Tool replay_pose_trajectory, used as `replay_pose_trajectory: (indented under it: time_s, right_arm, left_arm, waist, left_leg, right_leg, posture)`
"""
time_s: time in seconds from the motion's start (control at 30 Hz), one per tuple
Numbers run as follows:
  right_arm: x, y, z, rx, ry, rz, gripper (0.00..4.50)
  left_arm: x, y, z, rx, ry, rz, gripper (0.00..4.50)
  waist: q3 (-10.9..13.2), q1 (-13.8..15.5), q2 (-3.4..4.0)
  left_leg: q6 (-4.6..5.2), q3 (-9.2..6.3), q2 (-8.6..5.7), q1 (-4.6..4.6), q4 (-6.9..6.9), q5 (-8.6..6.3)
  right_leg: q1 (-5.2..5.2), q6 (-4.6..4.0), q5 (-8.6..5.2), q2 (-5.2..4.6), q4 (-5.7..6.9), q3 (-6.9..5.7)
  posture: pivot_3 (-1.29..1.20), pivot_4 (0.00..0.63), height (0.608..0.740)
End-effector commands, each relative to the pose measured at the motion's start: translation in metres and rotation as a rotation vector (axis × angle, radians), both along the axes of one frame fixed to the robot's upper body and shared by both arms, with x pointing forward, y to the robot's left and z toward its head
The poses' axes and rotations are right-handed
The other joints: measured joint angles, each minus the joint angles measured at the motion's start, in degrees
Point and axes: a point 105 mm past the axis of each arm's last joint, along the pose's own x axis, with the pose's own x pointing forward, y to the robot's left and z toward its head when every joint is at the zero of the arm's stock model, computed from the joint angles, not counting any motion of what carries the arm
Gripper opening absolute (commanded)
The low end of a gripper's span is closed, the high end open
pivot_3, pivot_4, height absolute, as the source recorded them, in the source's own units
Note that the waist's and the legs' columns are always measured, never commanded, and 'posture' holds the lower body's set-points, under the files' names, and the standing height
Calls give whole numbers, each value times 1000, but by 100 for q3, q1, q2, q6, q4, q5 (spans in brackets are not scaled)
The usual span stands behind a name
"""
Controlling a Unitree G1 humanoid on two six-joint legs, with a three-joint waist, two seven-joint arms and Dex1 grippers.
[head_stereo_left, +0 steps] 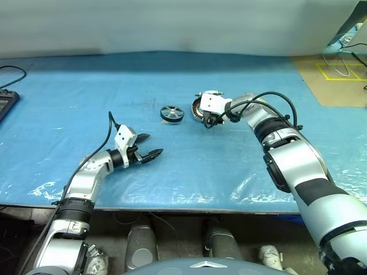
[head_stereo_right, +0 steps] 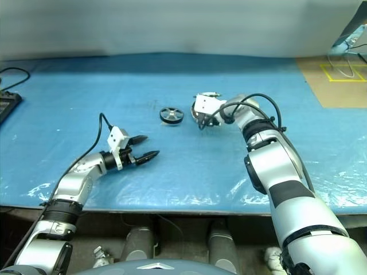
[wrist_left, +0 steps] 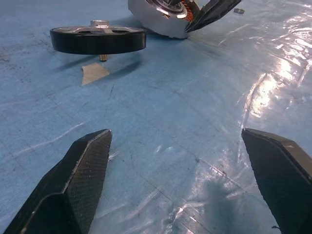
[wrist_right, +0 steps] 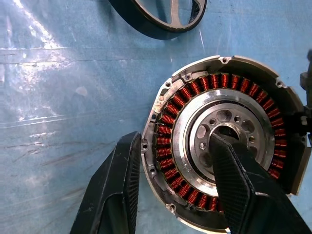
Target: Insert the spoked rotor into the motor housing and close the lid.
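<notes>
Blue plastic sheeting (head_stereo_left: 189,166) covers the table, wrinkled and shiny near the front edge. Nearest the robot, the left gripper (head_stereo_left: 150,146) hovers low over the sheeting with its two black fingers (wrist_left: 83,170) spread wide and nothing between them, pointing toward the middle of the table. Beyond it, well apart, the spoked rotor (head_stereo_left: 171,113) sits on the sheeting, propped a little off the surface on its short centre pin; its black rim and silvery spokes face up. A small scrap of tan tape (wrist_left: 94,73) lies on the sheeting just beside it.

Just to the right of the rotor is the motor housing (wrist_right: 222,141), lying open side up, the ring of copper coils around a pale hub plainly visible. The right gripper (wrist_right: 178,170) comes down on it from the right: one finger sits inside the hub opening, the other stands outside the housing's rim, so the jaws straddle the coil ring and wall on that side, partly closed. Whether they actually pinch the wall I cannot tell. The lid cannot be made out.

Farther back, a dark device with a cable (head_stereo_left: 7,97) lies at the table's left edge.
</notes>
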Motion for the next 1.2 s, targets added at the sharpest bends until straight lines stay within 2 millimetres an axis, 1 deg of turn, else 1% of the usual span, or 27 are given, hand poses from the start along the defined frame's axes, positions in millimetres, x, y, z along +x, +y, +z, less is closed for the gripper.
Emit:
replay_pose_trajectory:
  time_s: [0.03,0.13,0.27,0.43,0.57,0.67,0.73,0.8,0.87,0.93,1.07,1.2]
  right_arm:
    - [-11,-23,-28,-36,104,-42,1809]
    - [-12,-22,-21,-28,102,2,1809]
    - [-15,-20,-11,-3,104,60,1809]
    - [-18,-20,7,26,103,129,1809]
    - [-25,-18,24,43,107,226,1809]
    - [-32,-14,36,83,115,304,1809]
    - [-39,-11,41,102,125,354,1809]
    - [-46,-8,41,109,126,388,1809]
    - [-53,-3,39,120,125,415,1809]
    - [-64,7,35,148,125,444,1809]
    - [-82,27,32,252,151,437,1809]
    - [-94,36,29,268,159,414,1809]
  left_arm:
    - [2,-3,12,-4,-48,-5,4500]
    - [2,-4,13,-6,-49,-6,4500]
    - [3,-6,14,-6,-48,-11,4500]
    - [6,-11,15,-6,-48,-27,4500]
    - [7,-14,13,-9,-42,-41,4500]
    - [7,-14,12,-8,-39,-47,4500]
    - [7,-15,13,-9,-39,-50,4500]
    - [7,-14,13,-8,-39,-49,4500]
    - [8,-12,13,-5,-39,-46,4500]
    - [8,-8,13,0,-40,-39,4500]
    - [9,-3,14,8,-42,-26,4500]
    - [6,0,14,15,-40,-23,4500]
  waist:
    - [0,2,0]
    - [0,2,0]
    - [0,3,1]
    - [1,0,1]
    - [1,-26,2]
    - [1,-33,2]
    - [1,-39,2]
    - [1,-39,2]
    - [1,-36,2]
    - [2,-27,1]
    - [1,-30,1]
    - [2,-16,1]
  left_leg:
    - [0,0,0,0,-2,0]
    - [0,0,-1,-4,-4,0]
    - [0,0,2,-34,-6,0]
    - [-2,0,15,-41,-18,-1]
    - [-2,1,25,-44,-19,-1]
    - [-2,4,27,-51,-18,-1]
    - [-1,5,29,-70,-14,0]
    - [18,7,32,-96,-2,11]
    - [19,7,39,-107,2,12]
    - [19,7,41,-108,2,12]
    - [18,6,47,-106,3,11]
    - [-1,6,47,-103,3,2]
  right_leg:
    - [0,0,0,-3,1,-1]
    - [-2,0,0,-3,0,-2]
    - [-19,-6,-5,1,-15,-4]
    - [-23,-28,-18,7,-18,-7]
    - [-28,-32,-20,13,-16,-8]
    - [-40,-32,-20,16,-12,-8]
    - [-67,-32,-20,18,0,-8]
    - [-101,-33,-19,23,14,-8]
    - [-110,-33,-19,29,18,-9]
    - [-112,-33,-19,31,17,-10]
    - [-110,-33,-19,41,16,-9]
    - [-109,-33,-19,42,15,-9]
  posture:
    - [0,150,740]
    - [0,150,740]
    - [0,150,740]
    - [0,150,740]
    - [0,150,740]
    - [0,150,740]
    - [0,150,740]
    - [0,150,740]
    - [0,150,740]
    - [0,150,740]
    - [0,150,740]
    - [0,150,740]
